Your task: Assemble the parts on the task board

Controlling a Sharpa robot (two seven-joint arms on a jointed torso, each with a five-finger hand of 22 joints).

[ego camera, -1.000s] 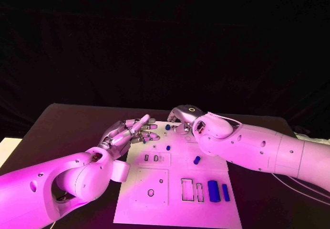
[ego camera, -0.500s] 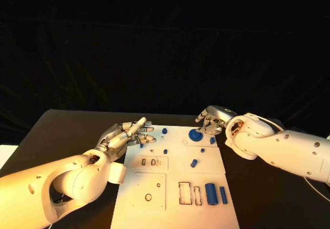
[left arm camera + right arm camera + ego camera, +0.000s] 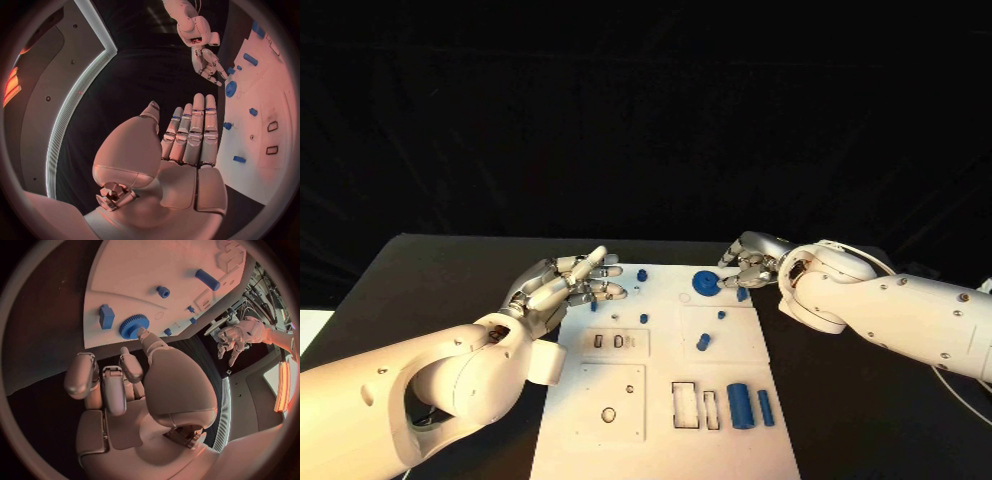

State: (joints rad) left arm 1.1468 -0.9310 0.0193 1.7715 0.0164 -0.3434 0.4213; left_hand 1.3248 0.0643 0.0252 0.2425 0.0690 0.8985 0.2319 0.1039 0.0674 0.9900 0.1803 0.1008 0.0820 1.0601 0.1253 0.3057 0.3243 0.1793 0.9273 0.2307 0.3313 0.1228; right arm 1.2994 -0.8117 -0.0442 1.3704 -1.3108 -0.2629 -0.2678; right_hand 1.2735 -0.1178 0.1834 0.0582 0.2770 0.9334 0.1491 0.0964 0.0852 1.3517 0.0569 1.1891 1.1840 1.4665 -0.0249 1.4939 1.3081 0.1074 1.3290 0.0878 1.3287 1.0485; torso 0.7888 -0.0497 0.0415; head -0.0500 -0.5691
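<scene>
The white task board [image 3: 661, 430] lies in the middle of the table. A blue gear [image 3: 707, 284] sits flat near its far right corner, with a small blue block [image 3: 743, 294] beside it. My right hand [image 3: 749, 268] hovers just right of the gear; in the right wrist view its thumb tip [image 3: 145, 334] touches the rim of the gear [image 3: 134, 326] while the other fingers [image 3: 103, 382] bend away, holding nothing. My left hand [image 3: 574, 281] hangs over the board's far left edge, fingers [image 3: 195, 132] straight and side by side, empty.
Small blue pegs [image 3: 643, 274] [image 3: 704, 342] stand about the board's middle. A thick blue cylinder [image 3: 741, 405] and a thin one [image 3: 766, 407] lie near the front right, next to two rectangular slots [image 3: 687, 404]. Black table [image 3: 430, 270] surrounds the board.
My right hand has moved from the far middle of the board to its right edge, and the blue gear now lies uncovered. The left hand has hardly moved.
</scene>
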